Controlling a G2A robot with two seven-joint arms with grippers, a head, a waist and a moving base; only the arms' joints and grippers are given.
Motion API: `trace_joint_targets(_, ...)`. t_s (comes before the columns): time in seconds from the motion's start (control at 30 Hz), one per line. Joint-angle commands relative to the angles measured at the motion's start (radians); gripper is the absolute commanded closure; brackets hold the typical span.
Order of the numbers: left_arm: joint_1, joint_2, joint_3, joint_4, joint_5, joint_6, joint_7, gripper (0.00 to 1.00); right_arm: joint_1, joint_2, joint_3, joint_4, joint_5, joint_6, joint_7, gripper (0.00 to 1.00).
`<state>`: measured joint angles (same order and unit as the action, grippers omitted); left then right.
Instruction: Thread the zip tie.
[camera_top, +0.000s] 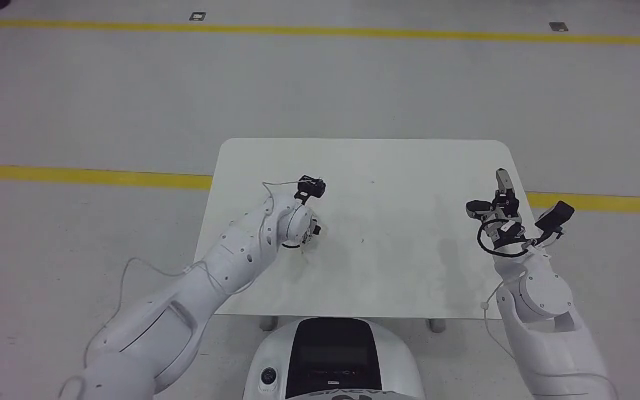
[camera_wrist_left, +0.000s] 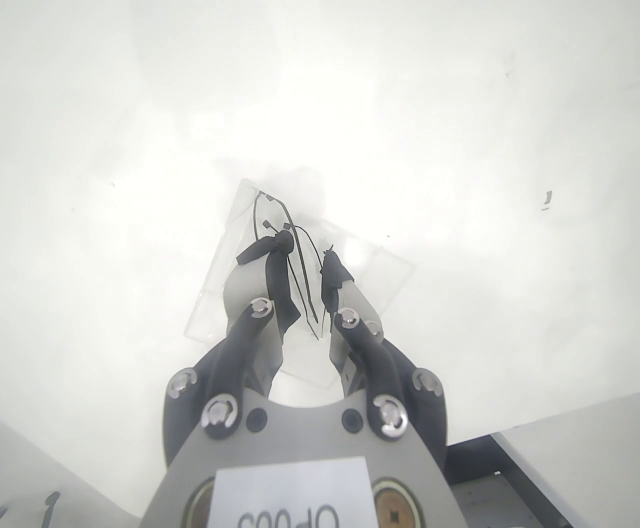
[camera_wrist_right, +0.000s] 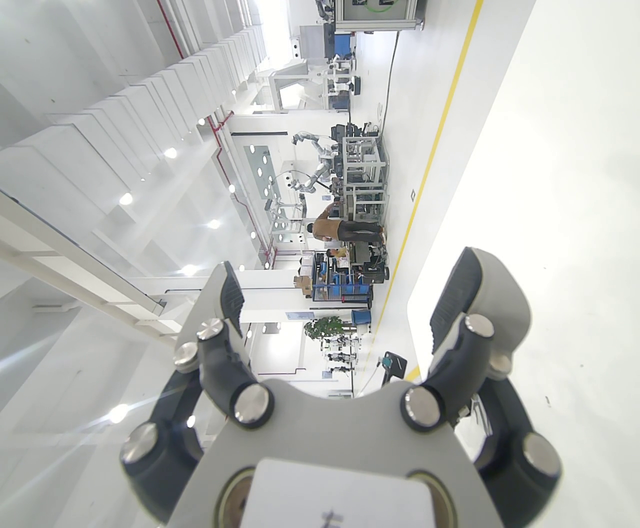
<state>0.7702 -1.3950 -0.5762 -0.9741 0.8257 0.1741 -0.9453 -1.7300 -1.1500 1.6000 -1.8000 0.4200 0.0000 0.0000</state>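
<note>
the left claw (camera_wrist_left: 305, 255) hung nearly shut over loose ties (camera_wrist_left: 306, 295) on a clear sheet (camera_wrist_left: 370, 265). the right claw (camera_wrist_right: 348, 262) was open, empty. nothing looked threaded yet.

Factory hall: yellow floor line (camera_top: 300, 30), workstations (camera_wrist_right: 361, 172).

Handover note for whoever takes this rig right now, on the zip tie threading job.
Left gripper nearly shut, low over the clear tray on the table, just above the black zip ties.
Right gripper open, empty, at the table's edge.
Done: no tie gripped yet.
Left: grasp one tie, thread its tail through its head.
</note>
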Motion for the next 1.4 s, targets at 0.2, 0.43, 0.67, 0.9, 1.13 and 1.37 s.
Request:
trace_joint_targets(0.2,-0.013,-0.013,0.005,0.033,-0.016,0.002,0.006,0.89,0.000,0.000,0.000,0.000,0.000,0.000,0.000,0.00)
trace_joint_targets(0.43,-0.026,-0.025,0.013,0.071,-0.025,0.004,0.008,0.89,0.000,0.000,0.000,0.000,0.000,0.000,0.000,0.00)
trace_joint_targets(0.67,-0.038,-0.040,0.025,0.106,-0.034,0.000,0.011,0.89,0.000,0.000,0.000,0.000,0.000,0.000,0.000,0.00)
trace_joint_targets(0.9,-0.050,-0.054,0.036,0.136,-0.046,-0.009,0.017,0.91,0.000,0.000,0.000,0.000,0.000,0.000,0.000,0.00)
trace_joint_targets(1.13,-0.057,-0.066,0.045,0.163,-0.053,-0.015,0.024,0.92,0.000,0.000,0.000,0.000,0.000,0.000,0.000,0.00)
trace_joint_targets(1.37,-0.066,-0.077,0.052,0.190,-0.059,-0.017,0.028,0.95,0.000,0.000,0.000,0.000,0.000,0.000,0.000,0.00)
